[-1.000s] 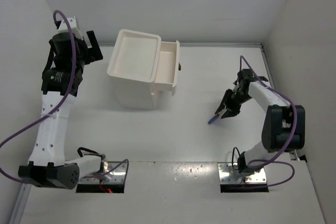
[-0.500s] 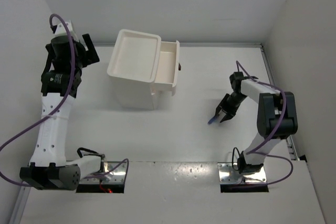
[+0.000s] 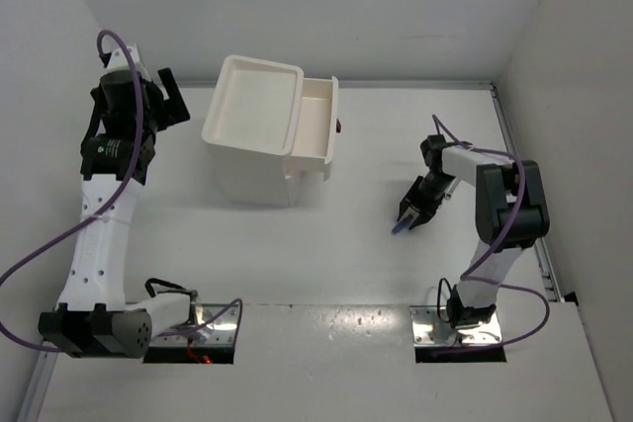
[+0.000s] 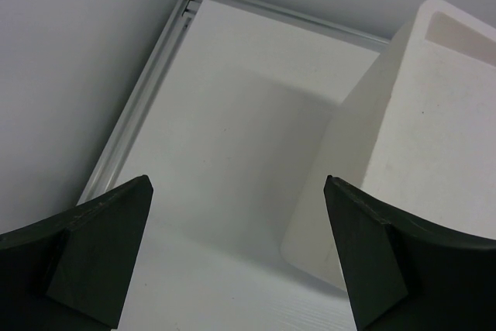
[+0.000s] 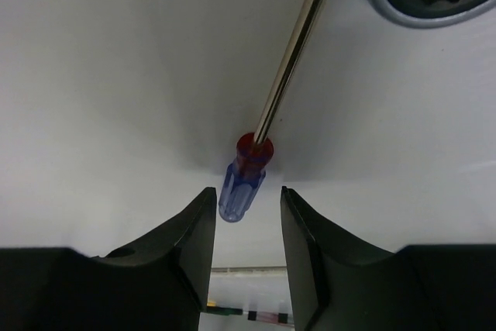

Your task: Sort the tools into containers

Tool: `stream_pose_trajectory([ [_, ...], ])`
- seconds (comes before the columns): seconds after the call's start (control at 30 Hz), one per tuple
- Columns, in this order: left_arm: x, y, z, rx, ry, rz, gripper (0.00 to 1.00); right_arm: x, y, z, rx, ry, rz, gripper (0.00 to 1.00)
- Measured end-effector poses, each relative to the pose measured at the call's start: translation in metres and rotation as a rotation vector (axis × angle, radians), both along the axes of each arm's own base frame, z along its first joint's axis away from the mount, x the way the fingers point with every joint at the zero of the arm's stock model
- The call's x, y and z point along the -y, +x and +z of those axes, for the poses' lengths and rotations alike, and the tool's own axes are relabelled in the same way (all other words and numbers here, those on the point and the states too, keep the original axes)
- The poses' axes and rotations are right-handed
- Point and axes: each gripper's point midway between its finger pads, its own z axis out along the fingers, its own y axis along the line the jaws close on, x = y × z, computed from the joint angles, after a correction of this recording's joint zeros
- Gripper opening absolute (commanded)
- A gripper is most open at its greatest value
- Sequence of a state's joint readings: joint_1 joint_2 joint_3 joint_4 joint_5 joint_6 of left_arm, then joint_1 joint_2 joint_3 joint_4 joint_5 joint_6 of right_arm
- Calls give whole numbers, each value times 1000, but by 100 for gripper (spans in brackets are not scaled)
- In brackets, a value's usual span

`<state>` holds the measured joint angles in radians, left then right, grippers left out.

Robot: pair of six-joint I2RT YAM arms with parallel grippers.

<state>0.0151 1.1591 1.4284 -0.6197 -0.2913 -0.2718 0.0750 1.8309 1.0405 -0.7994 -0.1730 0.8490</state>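
Right fingers (image 5: 182, 249) are low over the counter (image 5: 101, 75), parted only a little. The blue-handled screwdriver (image 5: 242, 186) lies flat with the butt of its handle between my tips, with a sliver of gap on each side, so not pinched. Its steel shaft runs away from me, up and to the right in the wrist view.

From the top camera the screwdriver sits on the right half of the counter, well apart from the white drawer unit (image 3: 247, 135). The unit's top drawer (image 3: 316, 124) is pulled out toward the right, dark knob (image 3: 338, 126) at its front.

Left fingers (image 4: 93, 257) are spread wide, only bare counter between them — raised beside the unit's left flank, near the left wall
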Motion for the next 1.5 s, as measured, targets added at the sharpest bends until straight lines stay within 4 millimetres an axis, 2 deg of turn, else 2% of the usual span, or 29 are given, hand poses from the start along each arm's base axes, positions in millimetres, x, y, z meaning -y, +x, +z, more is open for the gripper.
stream_pose_trajectory([
  [0.17, 0, 0, -5, -10, -1, -3, 100, 1, 2, -8, -10, -20, 3, 39],
  [0.37, 0, 0, -10, -24, -1, -2, 100, 0, 7, -11, 14, -57, 34, 21],
  [0.47, 1, 0, -11, -24, -3, -2, 100, -2, 7, -11, 23, -84, 61, 20],
  [0.5, 1, 0, -11, -24, -4, -1, 100, -3, 8, -11, 27, -93, 70, 17],
  [0.53, 1, 0, -11, -24, -4, -1, 100, -3, 8, -11, 30, -96, 75, 4],
  [0.57, 1, 0, -11, -24, -5, -2, 100, -4, 8, -11, 33, -100, 79, 0],
  [0.73, 2, 0, -11, -23, -7, -8, 100, -4, 9, -9, 48, -99, 128, 0],
  [0.83, 3, 1, -11, -23, -10, -14, 100, -4, 19, 4, 97, -85, 226, 0],
  [0.93, 3, 1, -11, -22, -11, -16, 100, -15, 43, 37, 248, -14, 356, 0],
  [1.0, 4, 1, -14, -22, -12, -20, 100, -25, 57, 74, 392, 41, 450, 0],
  [1.07, 6, 1, -18, -30, -15, -31, 100, -38, 67, 120, 566, 107, 559, 0],
  [1.17, 12, 2, -21, -35, -22, -67, 100, -62, 78, 203, 859, 210, 745, 0],
  [1.3, 20, 5, -19, -28, -31, -113, 100, -92, 89, 287, 1112, 301, 919, 0],
  [1.4, 23, 8, -21, -31, -37, -129, 100, -121, 106, 331, 1214, 372, 982, 0],
  [1.43, 23, 9, -22, -35, -39, -133, 100, -130, 113, 338, 1238, 397, 987, 0],
  [1.5, 24, 11, -25, -44, -42, -138, 100, -145, 121, 338, 1230, 454, 972, 0],
])
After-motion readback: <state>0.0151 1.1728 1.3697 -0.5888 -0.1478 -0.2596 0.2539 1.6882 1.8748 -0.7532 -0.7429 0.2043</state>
